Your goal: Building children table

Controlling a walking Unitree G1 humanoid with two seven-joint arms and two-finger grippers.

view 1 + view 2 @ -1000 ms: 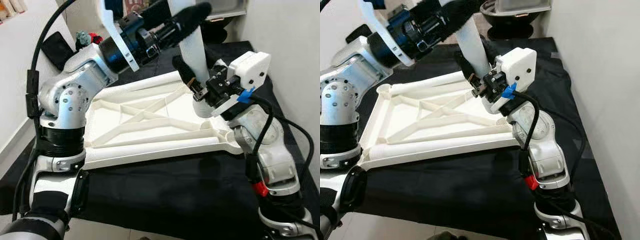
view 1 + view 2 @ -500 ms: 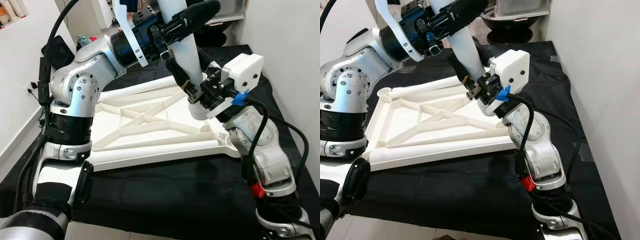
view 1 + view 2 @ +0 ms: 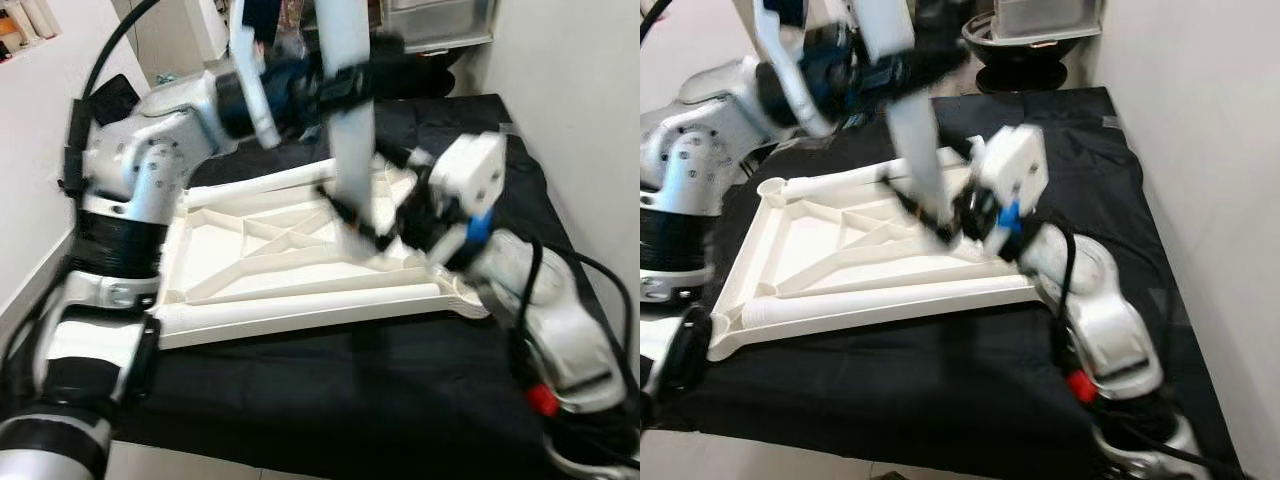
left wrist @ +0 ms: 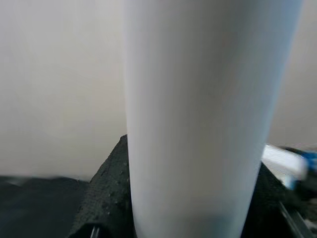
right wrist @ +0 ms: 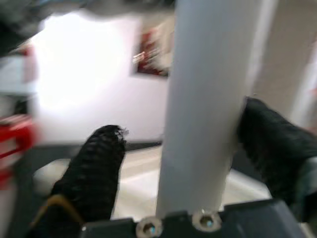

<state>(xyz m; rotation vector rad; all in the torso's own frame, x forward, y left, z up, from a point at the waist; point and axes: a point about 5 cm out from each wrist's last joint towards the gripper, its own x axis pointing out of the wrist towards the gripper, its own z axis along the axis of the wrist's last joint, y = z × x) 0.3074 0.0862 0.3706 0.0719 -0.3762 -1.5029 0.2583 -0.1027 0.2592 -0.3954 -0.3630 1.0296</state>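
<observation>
The white table top (image 3: 262,262) lies upside down on the black-covered table (image 3: 940,380), its ribs facing up. A white table leg (image 3: 348,120) stands nearly upright over its far right part. My left gripper (image 3: 345,82) is shut on the leg high up; in the left wrist view the leg (image 4: 198,124) fills the space between the black pads (image 4: 106,198). My right gripper (image 3: 372,222) is at the leg's lower end. In the right wrist view the leg (image 5: 208,119) touches one finger, while the other finger (image 5: 96,168) stands apart from it. The head views are blurred.
A white wall (image 3: 1200,150) runs close along the table's right side. A dark bowl with a clear box on it (image 3: 1030,35) stands behind the table. A black flat object (image 3: 108,95) leans at the back left. The table's front edge (image 3: 890,455) is near.
The view has shifted and blurred. The leg has swung left and more upright with the left gripper. The right gripper followed its lower end leftward.
</observation>
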